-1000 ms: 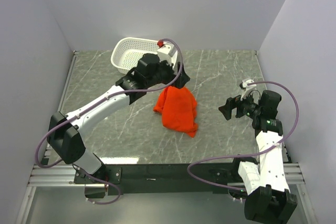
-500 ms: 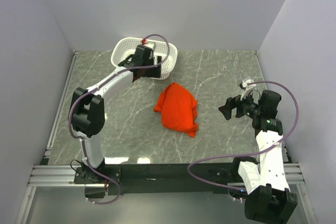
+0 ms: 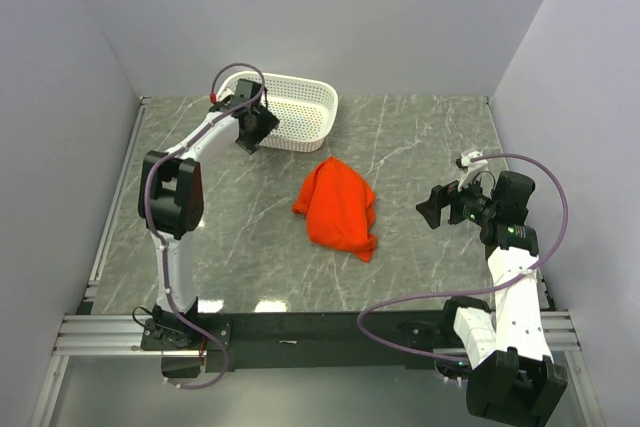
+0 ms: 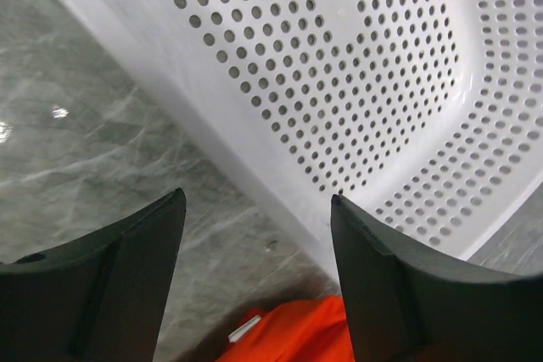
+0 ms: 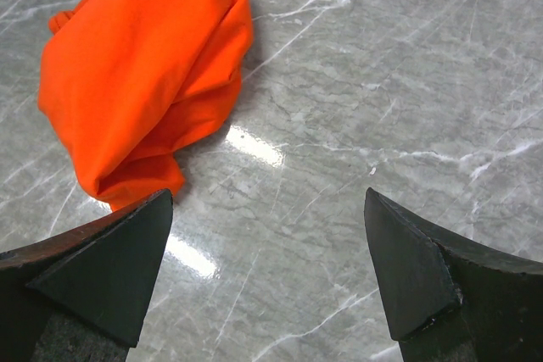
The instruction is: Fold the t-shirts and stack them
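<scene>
A crumpled shirt (image 3: 338, 209) lies near the basket (image 3: 300, 107). The left gripper (image 4: 254, 243) hangs at the basket's rim, jaws apart and empty. The right gripper (image 5: 267, 269) is well away from the basket, its jaws wide and empty.

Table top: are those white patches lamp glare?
Likely glare: right wrist view, bright patches on the table beside the t-shirt; top external view, a pale strip near its front edge; left wrist view, a small glint on the table left of the basket.

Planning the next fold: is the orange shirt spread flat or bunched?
Bunched: the shirt lies as a rumpled heap on the table, sleeves not laid out.
</scene>
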Robot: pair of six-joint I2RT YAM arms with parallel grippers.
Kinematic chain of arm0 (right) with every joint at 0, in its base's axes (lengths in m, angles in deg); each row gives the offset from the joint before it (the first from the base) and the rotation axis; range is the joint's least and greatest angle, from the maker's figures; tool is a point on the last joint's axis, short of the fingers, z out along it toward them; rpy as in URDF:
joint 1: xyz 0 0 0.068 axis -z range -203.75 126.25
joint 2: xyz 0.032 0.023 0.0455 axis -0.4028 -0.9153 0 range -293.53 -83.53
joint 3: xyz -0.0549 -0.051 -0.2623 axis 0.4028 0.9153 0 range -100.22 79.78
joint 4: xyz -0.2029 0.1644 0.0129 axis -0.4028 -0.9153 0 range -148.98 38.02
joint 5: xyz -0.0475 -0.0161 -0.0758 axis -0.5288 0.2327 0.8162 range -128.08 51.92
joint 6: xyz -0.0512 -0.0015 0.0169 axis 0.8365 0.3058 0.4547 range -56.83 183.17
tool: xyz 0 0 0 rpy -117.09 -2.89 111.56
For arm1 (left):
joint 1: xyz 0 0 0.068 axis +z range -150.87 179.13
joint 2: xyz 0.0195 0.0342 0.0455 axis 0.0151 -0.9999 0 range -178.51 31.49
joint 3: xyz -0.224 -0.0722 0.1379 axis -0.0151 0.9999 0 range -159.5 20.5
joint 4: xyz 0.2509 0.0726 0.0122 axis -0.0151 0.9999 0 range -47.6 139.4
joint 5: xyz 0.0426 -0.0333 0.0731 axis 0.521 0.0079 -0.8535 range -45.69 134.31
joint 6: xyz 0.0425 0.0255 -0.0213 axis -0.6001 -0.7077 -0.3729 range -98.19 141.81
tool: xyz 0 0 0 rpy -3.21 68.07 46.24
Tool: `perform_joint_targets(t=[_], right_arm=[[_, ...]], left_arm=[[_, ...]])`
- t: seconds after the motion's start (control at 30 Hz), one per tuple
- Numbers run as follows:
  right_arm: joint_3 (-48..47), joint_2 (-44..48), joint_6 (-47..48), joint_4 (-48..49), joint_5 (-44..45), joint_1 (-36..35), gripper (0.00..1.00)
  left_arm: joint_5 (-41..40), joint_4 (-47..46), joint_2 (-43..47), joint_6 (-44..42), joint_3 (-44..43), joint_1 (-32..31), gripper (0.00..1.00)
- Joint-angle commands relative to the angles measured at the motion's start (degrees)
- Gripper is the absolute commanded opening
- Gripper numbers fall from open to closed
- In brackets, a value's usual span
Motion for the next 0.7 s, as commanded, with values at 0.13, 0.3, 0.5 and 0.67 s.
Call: perform_joint_targets(t=[0.13, 0.3, 0.5, 0.67], right_arm=[[-1.0, 0.1, 0.7, 0.8, 0.1, 0.4, 1.00], [-1.1, 0.0, 0.6, 0.7, 0.0, 0.4, 1.00], [-1.2, 0.1, 0.7, 0.6, 0.0, 0.4, 1.00], [-1.2, 0.0, 0.6, 0.6, -0.2, 0.4, 1.00]], left_arm=[[0.4, 2.6, -6.4, 5.3, -9.7, 0.4, 0.62], [1.2, 1.3, -6.2, 1.4, -7.0, 0.9, 0.39], [-0.6, -1.6, -0.5, -5.2, 1.8, 2.4, 0.02], [-3.3, -5.3, 8.3, -11.8, 13.5, 5.9, 0.00]])
